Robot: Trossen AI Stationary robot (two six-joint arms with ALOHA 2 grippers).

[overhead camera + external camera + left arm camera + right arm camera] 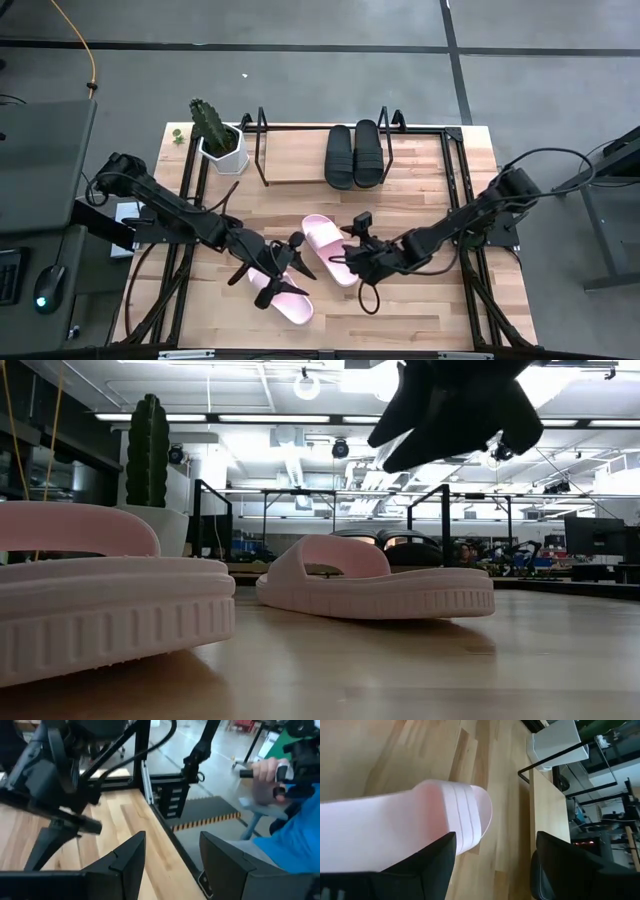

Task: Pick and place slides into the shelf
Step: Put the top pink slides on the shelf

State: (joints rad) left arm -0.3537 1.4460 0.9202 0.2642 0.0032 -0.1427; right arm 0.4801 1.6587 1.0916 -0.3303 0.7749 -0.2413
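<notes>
- Two black slides [352, 155] sit side by side on the shelf [290, 182] board at the back of the table [430, 310], toward its right end; the left part of the board is bare.
- Two pink slides are out on the table front-centre: one [330, 248] mid-table, the other [285, 300] nearer the front edge.
- Left gripper [275, 272] hangs above the front pink slide, fingers part open, nothing between them.
- Right gripper [352, 262] is at the right edge of the mid-table pink slide, fingers wide, nothing gripped; its wrist view shows the slide's strap [462, 815] just ahead.
- The two grippers are near each other, with little room between.
- Cactus pot [222, 148] stands just beside the shelf's left end.
- Bare wood front-right and front-left.
- A person's hand [265, 770] shows beyond the table edge.
</notes>
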